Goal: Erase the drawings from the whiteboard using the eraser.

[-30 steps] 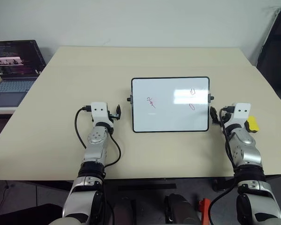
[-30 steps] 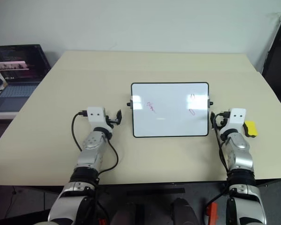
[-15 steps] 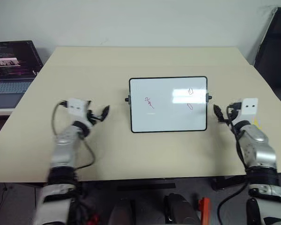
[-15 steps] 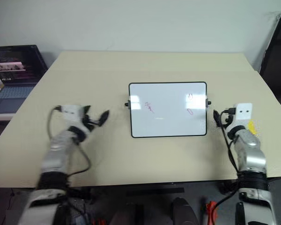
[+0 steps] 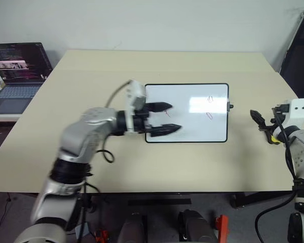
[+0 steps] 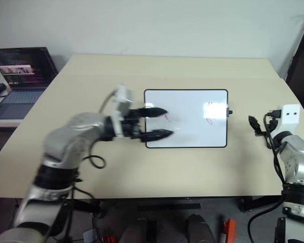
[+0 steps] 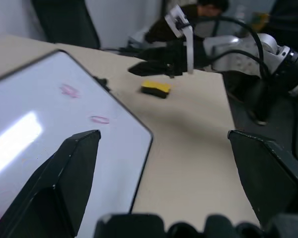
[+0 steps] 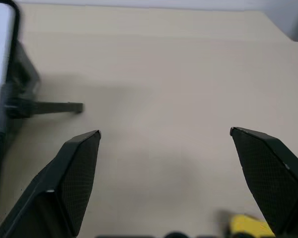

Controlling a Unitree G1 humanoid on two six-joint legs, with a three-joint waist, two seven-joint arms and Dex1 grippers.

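Left gripper (image 5: 164,118), fingers spread, above the whiteboard (image 5: 192,126) bearing red drawings (image 5: 210,107). Right gripper (image 5: 258,121), spread, empty, near the eraser (image 7: 155,88).

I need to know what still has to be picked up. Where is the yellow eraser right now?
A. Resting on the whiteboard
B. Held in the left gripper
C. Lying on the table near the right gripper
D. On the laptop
C: the eraser lies on the table below the open right gripper, off the whiteboard.

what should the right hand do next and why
Probably lower the open right hand onto the eraser and close: it lies untouched on the table just under that hand, and the drawings remain on the whiteboard.
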